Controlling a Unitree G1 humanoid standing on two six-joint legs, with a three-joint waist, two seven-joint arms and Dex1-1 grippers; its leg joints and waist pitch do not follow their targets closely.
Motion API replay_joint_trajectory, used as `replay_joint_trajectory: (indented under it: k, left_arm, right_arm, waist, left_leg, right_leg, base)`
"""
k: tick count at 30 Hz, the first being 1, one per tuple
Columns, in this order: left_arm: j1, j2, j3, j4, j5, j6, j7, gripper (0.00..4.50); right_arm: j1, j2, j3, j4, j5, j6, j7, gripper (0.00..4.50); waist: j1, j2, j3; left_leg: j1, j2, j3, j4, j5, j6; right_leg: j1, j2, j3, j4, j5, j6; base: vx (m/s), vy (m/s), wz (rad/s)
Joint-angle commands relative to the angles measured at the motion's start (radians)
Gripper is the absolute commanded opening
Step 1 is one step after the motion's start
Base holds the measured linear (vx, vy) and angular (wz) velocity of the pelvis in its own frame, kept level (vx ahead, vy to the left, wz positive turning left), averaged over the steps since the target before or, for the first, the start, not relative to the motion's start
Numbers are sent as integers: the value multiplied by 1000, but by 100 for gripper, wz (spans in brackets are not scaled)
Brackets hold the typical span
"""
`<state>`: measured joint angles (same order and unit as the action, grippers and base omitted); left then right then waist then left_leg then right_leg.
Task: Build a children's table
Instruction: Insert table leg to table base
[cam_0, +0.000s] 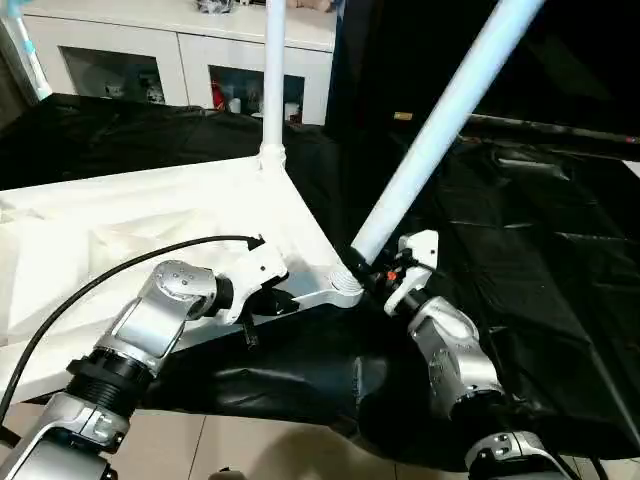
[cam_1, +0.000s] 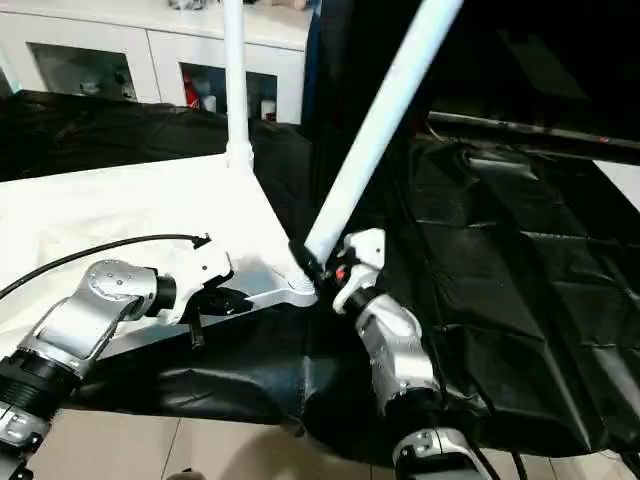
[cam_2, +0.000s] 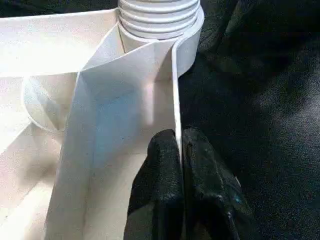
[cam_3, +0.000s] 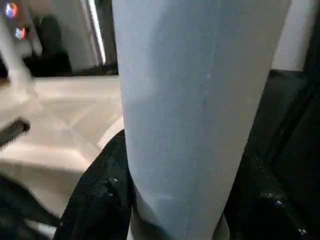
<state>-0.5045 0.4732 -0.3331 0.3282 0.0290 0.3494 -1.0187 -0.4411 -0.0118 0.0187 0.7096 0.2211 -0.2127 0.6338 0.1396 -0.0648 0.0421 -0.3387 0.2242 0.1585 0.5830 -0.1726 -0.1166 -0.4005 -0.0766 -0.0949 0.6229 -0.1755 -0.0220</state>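
Note:
The white tabletop (cam_0: 120, 240) lies upside down on a black sheet. One white leg (cam_0: 273, 80) stands upright in its far corner socket. A second leg (cam_0: 440, 120) leans to the right, its lower end (cam_2: 157, 15) held just off the threaded near corner socket (cam_0: 345, 288). My right gripper (cam_0: 372, 272) is shut around this leaning leg (cam_3: 190, 100) just above the socket, a black finger (cam_3: 100, 200) on each side. My left gripper (cam_2: 180, 150) is shut on the tabletop's thin side rim (cam_2: 175, 90), a short way from that same corner.
A white cabinet (cam_0: 180, 60) with glass doors stands behind the table. The black sheet (cam_0: 520, 260) spreads to the right and front, over the tiled floor (cam_0: 260, 450). A black cable (cam_0: 100, 280) arcs over my left forearm.

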Motion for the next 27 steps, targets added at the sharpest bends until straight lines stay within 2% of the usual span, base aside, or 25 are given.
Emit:
replay_joint_trajectory:
  k: [1,4,6,8,9,10,12,14,16,20,27]
  left_arm:
    - [-30,13,-9,-7,19,-14,2,0]
    - [-29,17,-10,-8,17,-27,-11,0]
    - [-22,24,-13,-19,4,-49,-43,0]
    - [-16,30,-18,-33,-8,-66,-74,0]
    - [-11,34,-24,-47,-20,-73,-102,0]
    - [-10,34,-24,-48,-20,-73,-104,0]
    - [-7,40,-31,-60,-24,-69,-122,0]
    - [-7,44,-36,-64,-21,-71,-131,0]
    - [-8,54,-43,-63,-17,-86,-149,0]
    - [-11,65,-52,-58,-20,-111,-183,0]
    - [-17,86,-75,-60,-31,-162,-262,0]
  right_arm:
    - [39,-27,33,77,-63,34,-4,190]
    - [20,-41,63,75,-80,53,40,190]
    - [-2,-62,100,83,-103,89,94,190]
    - [-24,-79,120,97,-116,120,142,190]
    - [-44,-94,132,111,-119,136,180,190]
    - [-45,-95,132,112,-118,138,182,190]
    - [-65,-108,135,123,-110,166,222,190]
    - [-90,-125,128,129,-94,197,266,190]
    - [-114,-145,126,133,-81,216,311,190]
    - [-122,-172,141,133,-87,212,376,190]
    - [-88,-213,182,104,-102,203,509,190]
  waist:
    - [-11,26,-42]
    - [-10,24,-44]
    - [-12,22,-47]
    - [-13,19,-47]
    - [-13,15,-47]
    - [-12,17,-48]
    - [-13,14,-51]
    - [-15,4,-50]
    - [-15,9,-50]
    - [-11,8,-51]
    - [-7,12,-52]
  left_leg:
    - [7,7,-4,-86,-432,-22]
    - [9,6,-4,-88,-427,-16]
    - [2,7,-4,-92,-384,-10]
    - [3,7,-1,-90,-374,-8]
    - [4,8,0,-90,-370,-5]
    - [4,8,0,-90,-366,-4]
    - [0,10,2,-91,-335,-3]
    - [-1,11,4,-91,-317,0]
    - [3,13,5,-90,-314,-1]
    - [5,14,9,-89,-310,0]
    - [6,14,10,-89,-314,0]
  right_leg:
    - [27,-69,50,-113,-527,-82]
    - [29,-71,49,-118,-547,-71]
    - [38,-67,49,-112,-490,-83]
    - [35,-67,52,-109,-462,-94]
    - [36,-66,52,-108,-455,-99]
    - [37,-67,53,-106,-448,-103]
    - [41,-65,54,-99,-399,-116]
    - [42,-64,54,-96,-371,-126]
    - [40,-64,55,-93,-353,-136]
    - [41,-65,57,-92,-330,-144]
    - [43,-65,57,-90,-311,-152]
  base:
    - [0,0,0]
    - [0,0,0]
    - [0,0,0]
    - [0,0,0]
    - [0,0,0]
    - [0,0,0]
    - [0,0,0]
    - [0,0,0]
    - [0,0,0]
    - [0,0,0]
    - [0,0,0]
